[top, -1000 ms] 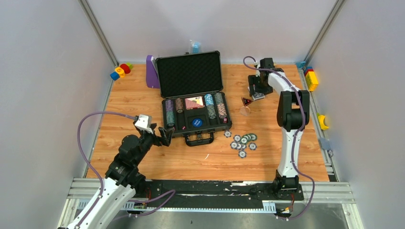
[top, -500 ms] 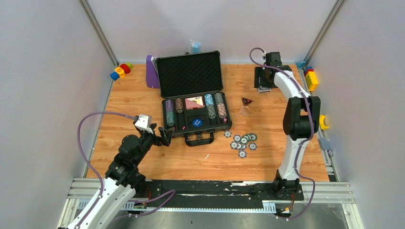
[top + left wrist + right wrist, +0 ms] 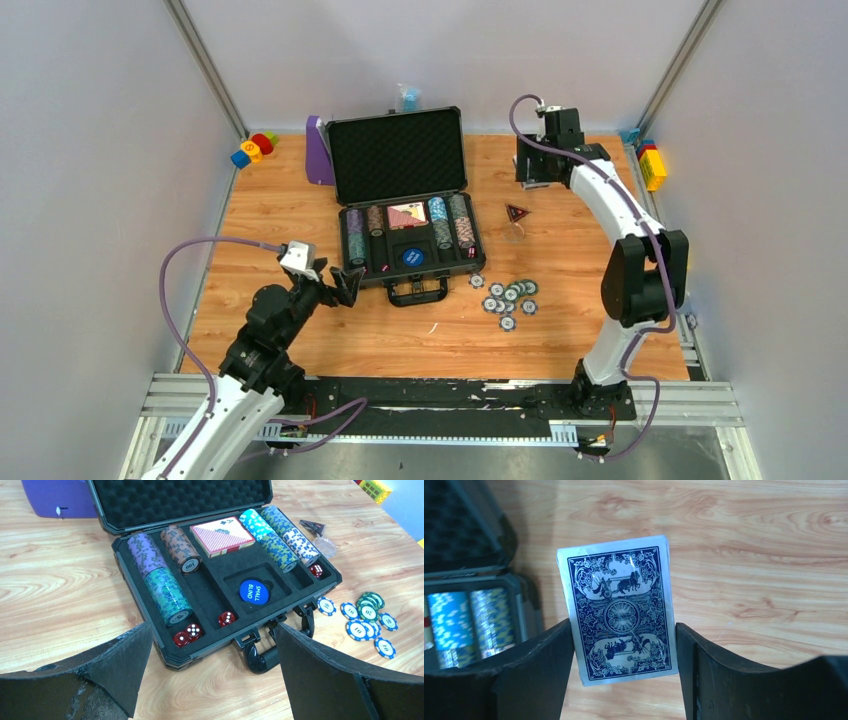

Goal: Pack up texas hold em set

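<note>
Top external shows you the open briefcase [image 3: 404, 196] at the middle of the wooden table [image 3: 280, 215], lid up at the far side and handle toward the arms. Your left gripper [image 3: 340, 285] hangs just off its near-left corner; from the left wrist its jaws stand wide apart with nothing between them. In that view the foam tray holds rows of chip stacks [image 3: 167, 587], a red-backed card deck [image 3: 221, 536], a blue SMALL BLIND button [image 3: 255, 592] and red dice [image 3: 187, 634] along the near edge. The loose chips [image 3: 510, 295] lie scattered on the wood just right of the handle – outside the case. Your right gripper [image 3: 535, 165] is raised at the far right, beside the lid. The right wrist shows its jaws partly closed on a blue-backed card deck [image 3: 619, 605], one finger pressed to each long edge – the deck held over bare wood just right of the case's corner. A purple stand [image 3: 319, 152] sits against the lid's left side.
</note>
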{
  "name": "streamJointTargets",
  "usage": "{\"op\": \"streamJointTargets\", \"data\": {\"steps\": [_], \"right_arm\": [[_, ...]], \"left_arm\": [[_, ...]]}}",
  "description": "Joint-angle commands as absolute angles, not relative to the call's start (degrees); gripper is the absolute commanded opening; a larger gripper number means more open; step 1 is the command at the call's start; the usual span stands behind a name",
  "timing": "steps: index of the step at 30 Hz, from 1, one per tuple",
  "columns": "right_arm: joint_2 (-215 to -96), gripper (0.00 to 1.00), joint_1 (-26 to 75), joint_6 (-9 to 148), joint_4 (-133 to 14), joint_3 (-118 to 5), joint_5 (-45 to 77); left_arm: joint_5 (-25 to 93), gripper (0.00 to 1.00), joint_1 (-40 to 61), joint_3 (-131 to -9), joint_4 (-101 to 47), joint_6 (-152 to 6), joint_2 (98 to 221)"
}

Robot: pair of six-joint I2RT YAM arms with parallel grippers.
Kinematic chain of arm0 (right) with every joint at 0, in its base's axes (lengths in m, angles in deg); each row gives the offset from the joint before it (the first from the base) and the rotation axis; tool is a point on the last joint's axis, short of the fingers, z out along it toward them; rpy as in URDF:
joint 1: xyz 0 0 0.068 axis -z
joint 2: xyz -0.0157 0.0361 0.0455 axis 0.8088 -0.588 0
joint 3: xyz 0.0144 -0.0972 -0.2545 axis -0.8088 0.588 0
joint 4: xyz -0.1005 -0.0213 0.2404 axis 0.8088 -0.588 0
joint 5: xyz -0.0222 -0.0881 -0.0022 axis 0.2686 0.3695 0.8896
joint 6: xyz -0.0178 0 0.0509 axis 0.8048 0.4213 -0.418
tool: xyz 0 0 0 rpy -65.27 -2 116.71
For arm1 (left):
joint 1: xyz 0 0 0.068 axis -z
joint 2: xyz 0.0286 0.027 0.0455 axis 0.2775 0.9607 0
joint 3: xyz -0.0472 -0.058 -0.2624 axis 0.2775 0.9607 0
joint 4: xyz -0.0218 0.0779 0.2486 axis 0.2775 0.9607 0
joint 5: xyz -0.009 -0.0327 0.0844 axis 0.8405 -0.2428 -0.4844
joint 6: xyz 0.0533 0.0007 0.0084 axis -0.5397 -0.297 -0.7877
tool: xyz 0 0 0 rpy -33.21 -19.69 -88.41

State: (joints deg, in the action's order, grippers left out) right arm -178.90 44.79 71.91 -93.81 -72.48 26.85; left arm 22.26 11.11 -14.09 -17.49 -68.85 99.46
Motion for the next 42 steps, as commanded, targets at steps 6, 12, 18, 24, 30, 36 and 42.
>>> {"op": "streamJointTargets", "data": {"steps": [6, 12, 18, 24, 30, 36, 42], "right_arm": [[-168.1, 0.51, 38.2, 71.3, -86.8, -67.3, 24.9], [-163.5, 0.50, 34.7, 73.9, -83.0, -62.1, 20.6], [-159.0, 0.50, 30.4, 76.6, -78.5, -56.9, 17.6], [-155.8, 0.49, 27.2, 77.8, -75.3, -53.5, 12.7], [-154.3, 0.47, 23.2, 81.0, -73.3, -50.4, 7.6], [-154.7, 0.46, 18.9, 85.8, -73.4, -47.5, 3.9], [-157.5, 0.46, 15.6, 91.7, -75.4, -47.8, 1.7]], "left_arm": [[22.0, 1.00, 11.1, -13.6, -18.8, -69.3, 99.0], [22.0, 1.00, 11.1, -13.6, -18.6, -69.2, 98.5], [22.0, 1.00, 11.1, -13.6, -18.6, -69.2, 98.5], [22.0, 1.00, 11.1, -13.6, -18.4, -69.2, 98.2], [22.0, 1.00, 11.1, -13.6, -18.2, -69.2, 97.8], [22.8, 1.00, 11.1, -13.7, -18.5, -69.6, 98.1], [22.9, 1.00, 11.1, -13.7, -18.5, -69.4, 98.5]]}}
